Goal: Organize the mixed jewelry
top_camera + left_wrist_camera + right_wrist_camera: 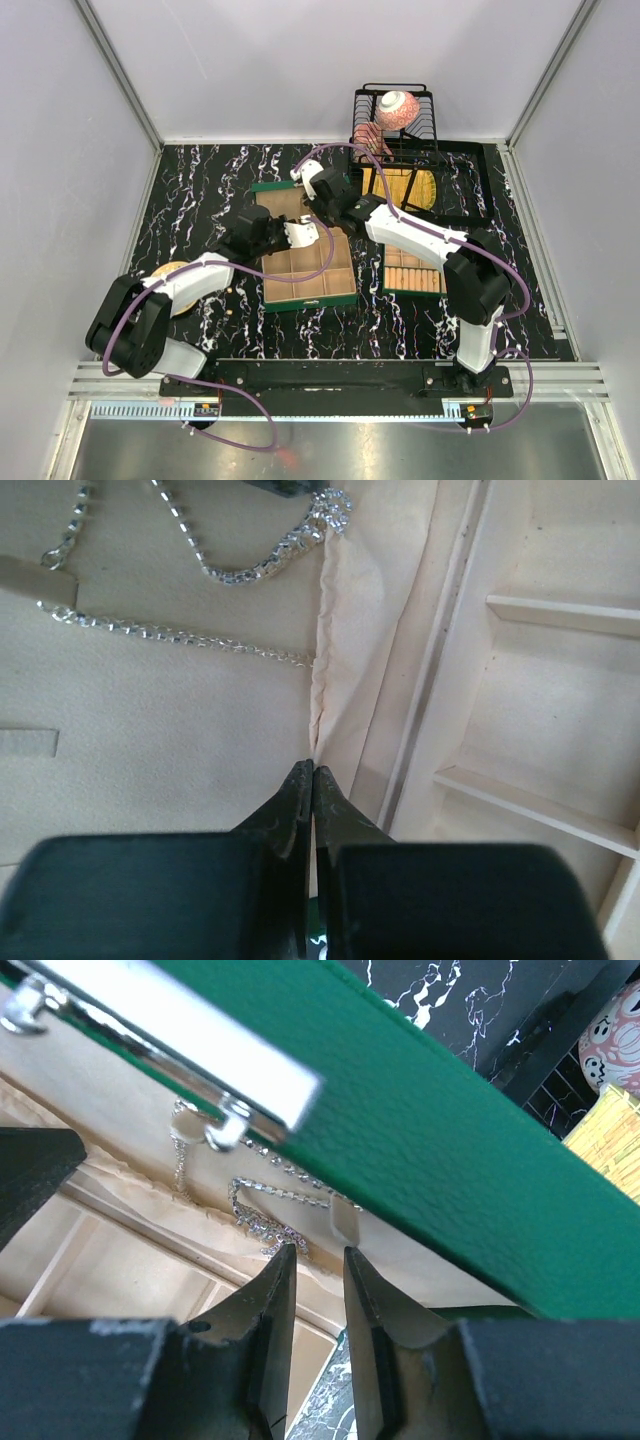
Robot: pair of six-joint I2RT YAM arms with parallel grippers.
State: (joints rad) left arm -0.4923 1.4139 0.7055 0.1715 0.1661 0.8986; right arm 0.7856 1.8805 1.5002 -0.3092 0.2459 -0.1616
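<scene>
The mixed jewelry that shows is silvery chain. In the left wrist view, a sparkly chain (250,570) and a thinner chain (170,635) lie on the beige lining of the open green box (310,302). My left gripper (313,770) is shut, its tips against a fold in that lining, just short of the chains. From the right wrist, a bunched chain (262,1216) hangs on the lining under the green lid (430,1140). My right gripper (318,1252) is narrowly open just below that chain, with nothing between its fingers. In the top view, both grippers, left (298,232) and right (308,188), meet over the box's back part.
A second green box (410,270) lies to the right. A round gold plate (172,272) sits at the left under my left arm. A black wire rack (400,130) with a patterned bowl (396,108) stands at the back. A silver clasp (200,1050) juts from the lid.
</scene>
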